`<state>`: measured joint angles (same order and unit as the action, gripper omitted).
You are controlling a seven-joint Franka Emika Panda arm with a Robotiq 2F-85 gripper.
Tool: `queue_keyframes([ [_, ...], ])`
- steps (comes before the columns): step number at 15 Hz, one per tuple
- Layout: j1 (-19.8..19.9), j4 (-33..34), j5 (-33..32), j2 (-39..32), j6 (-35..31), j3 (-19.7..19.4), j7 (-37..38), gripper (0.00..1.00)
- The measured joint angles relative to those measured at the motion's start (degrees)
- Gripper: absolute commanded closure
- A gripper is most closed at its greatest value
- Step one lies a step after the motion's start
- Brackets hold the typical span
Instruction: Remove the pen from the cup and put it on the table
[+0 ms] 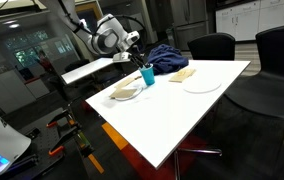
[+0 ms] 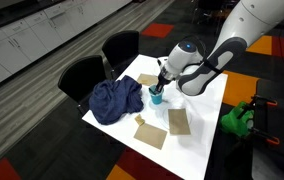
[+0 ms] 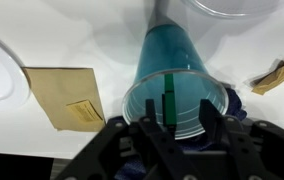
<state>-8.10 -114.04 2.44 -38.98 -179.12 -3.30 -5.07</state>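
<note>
A translucent blue cup [image 3: 172, 60] stands on the white table [image 1: 182, 120] with a green pen [image 3: 169, 98] upright inside it. The cup shows in both exterior views [image 1: 148, 74] [image 2: 156, 98]. My gripper [image 3: 179, 125] hangs right over the cup's rim, fingers apart, with the pen's top between them and closer to the left finger. No finger clearly touches the pen. In both exterior views the gripper [image 1: 139, 61] [image 2: 162, 83] sits just above the cup.
A dark blue cloth [image 2: 116, 100] lies behind the cup. Brown paper pieces [image 2: 150, 131] [image 3: 67, 95] lie beside it. A white plate [image 1: 202, 84] and another dish [image 1: 127, 93] sit on the table. Black chairs [image 1: 212, 45] [image 2: 122, 45] stand at the edges.
</note>
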Motion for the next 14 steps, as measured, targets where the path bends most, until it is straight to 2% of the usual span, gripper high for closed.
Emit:
queue_keyframes([
  [1, -0.14, 0.29, 0.00, -0.29, 0.03, -0.08, 0.01, 0.55],
  [14, -1.81, 5.16, 0.00, -4.68, 1.06, -1.96, 2.31, 0.61],
])
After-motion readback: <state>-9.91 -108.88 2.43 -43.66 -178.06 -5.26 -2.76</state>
